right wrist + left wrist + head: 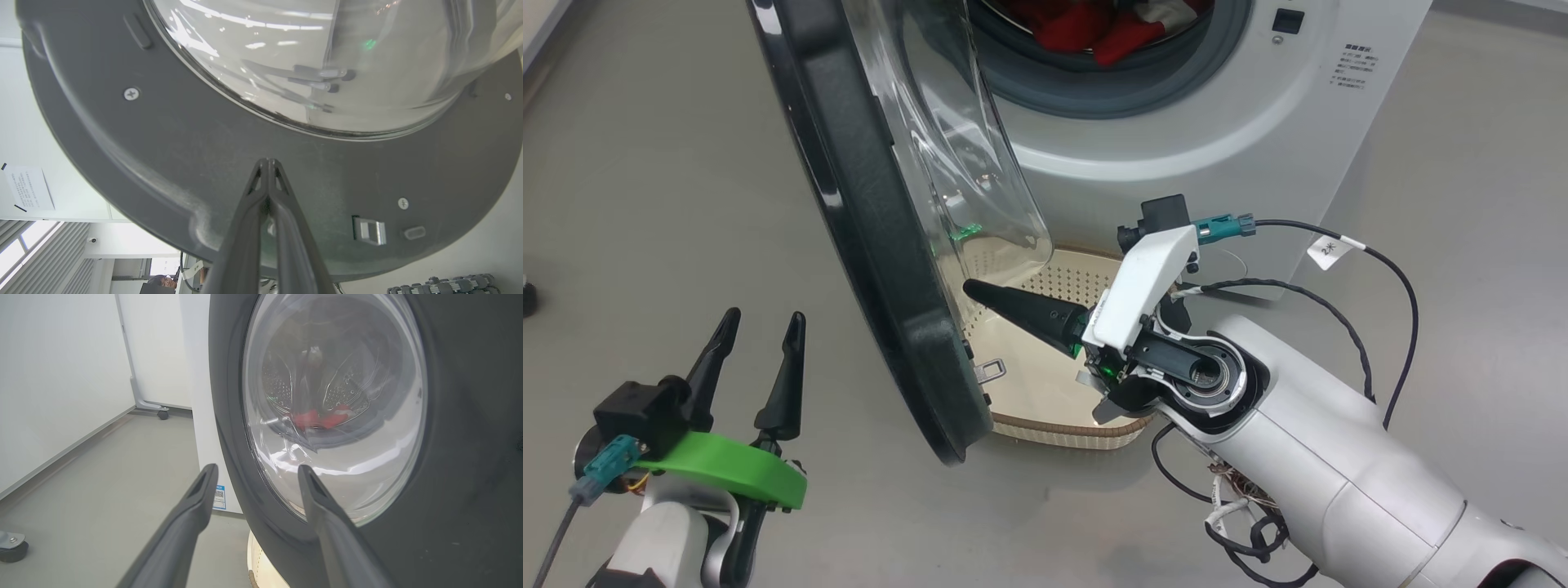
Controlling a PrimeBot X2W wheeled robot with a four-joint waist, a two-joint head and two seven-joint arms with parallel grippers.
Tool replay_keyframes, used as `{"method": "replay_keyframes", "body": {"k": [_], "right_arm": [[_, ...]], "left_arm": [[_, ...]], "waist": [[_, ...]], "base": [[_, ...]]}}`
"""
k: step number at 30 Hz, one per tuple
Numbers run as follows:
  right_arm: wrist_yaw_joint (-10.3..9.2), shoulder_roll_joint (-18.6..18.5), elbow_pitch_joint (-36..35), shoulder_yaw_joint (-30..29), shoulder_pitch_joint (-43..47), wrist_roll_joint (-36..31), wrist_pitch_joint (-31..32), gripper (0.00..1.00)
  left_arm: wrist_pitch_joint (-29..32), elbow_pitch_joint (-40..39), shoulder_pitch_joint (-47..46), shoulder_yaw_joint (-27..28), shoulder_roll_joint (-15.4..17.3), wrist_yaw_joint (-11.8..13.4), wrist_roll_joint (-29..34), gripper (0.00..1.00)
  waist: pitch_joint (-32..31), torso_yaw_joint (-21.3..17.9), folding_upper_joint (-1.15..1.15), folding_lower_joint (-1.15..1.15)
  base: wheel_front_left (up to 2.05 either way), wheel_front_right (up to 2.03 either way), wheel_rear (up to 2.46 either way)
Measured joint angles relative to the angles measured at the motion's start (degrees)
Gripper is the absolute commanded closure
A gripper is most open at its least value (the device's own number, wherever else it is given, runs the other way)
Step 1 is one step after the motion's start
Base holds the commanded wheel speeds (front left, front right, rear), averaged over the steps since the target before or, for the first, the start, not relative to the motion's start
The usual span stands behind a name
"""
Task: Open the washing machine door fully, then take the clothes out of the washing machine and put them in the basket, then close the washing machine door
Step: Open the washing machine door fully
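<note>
The washing machine door (pixel 874 204) stands partly open, its lower edge over the basket (pixel 1066 431). Your right pincer (pixel 970 287), pressed together, points at the door's inner ring; your left pincer (pixel 764 320), spread wide, hovers off its outer face. It looks rigid, hinged, glossy: push on the dark ring, not the glass bulge. Clothes (pixel 1094 37) lie beyond it.

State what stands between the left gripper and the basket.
The washing machine door, partly open, stands between the left gripper and the basket; the head view shows it.
</note>
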Motion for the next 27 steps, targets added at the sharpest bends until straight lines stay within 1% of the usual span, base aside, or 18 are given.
{"method": "replay_keyframes", "body": {"k": [2, 8, 17, 18, 19, 20, 23, 27], "right_arm": [[0.0, 0.0, -0.1, -1.2, 0.0, 0.3, -1.9, 1.0], [0.0, 0.1, 0.2, -3.7, 0.8, -1.0, -5.0, 1.0], [0.0, 0.1, 1.2, -6.8, 6.5, -5.2, -10.2, 1.0], [0.0, -0.1, 1.2, -7.3, 6.8, -6.0, -11.3, 0.87], [0.0, -0.4, 1.2, -8.2, 7.0, -6.9, -12.9, 0.47], [0.0, -0.8, 1.2, -9.0, 7.1, -7.9, -14.5, 0.0], [0.0, -2.6, 1.1, -10.3, 7.2, -11.9, -18.4, 0.0], [0.0, -4.2, 1.2, -11.2, 7.2, -18.2, -24.7, 0.0]], "left_arm": [[0.0, 0.0, 0.4, 0.5, 0.1, 0.0, 0.0, 0.0], [0.0, 0.4, 1.3, 1.7, 0.3, 0.0, 0.5, 0.0], [0.0, 1.0, 3.7, 4.2, 0.6, 0.0, 1.3, 0.0], [0.0, 1.0, 3.9, 4.3, 0.6, 0.0, 1.5, 0.0], [0.0, 1.0, 4.0, 4.2, 0.6, 0.0, 1.6, 0.0], [0.0, 1.0, 4.0, 4.2, 0.6, 0.0, 1.7, 0.0], [0.0, 0.9, 4.0, 4.2, 0.6, 0.0, 1.8, 0.0], [0.0, 0.8, 4.1, 4.6, 0.6, 0.0, 2.0, 0.0]], "waist": [[-0.4, -0.9, 0.0, 0.0], [-1.6, -2.9, 0.0, 0.0], [-3.9, -6.3, 0.0, 0.0], [-4.1, -6.7, 0.0, 0.0], [-4.3, -7.0, 0.0, 0.0], [-4.4, -7.2, 0.0, 0.0], [-4.6, -7.7, 0.0, 0.0], [-4.3, -7.8, 0.0, 0.0]], "base": [[0.0, 0.0, 0.0], [0.0, 0.0, 0.0], [0.0, 0.0, 0.0], [0.0, 0.0, 0.0], [0.0, 0.0, 0.0], [0.0, 0.0, 0.0], [0.0, 0.0, 0.0], [0.0, 0.0, 0.0]]}}
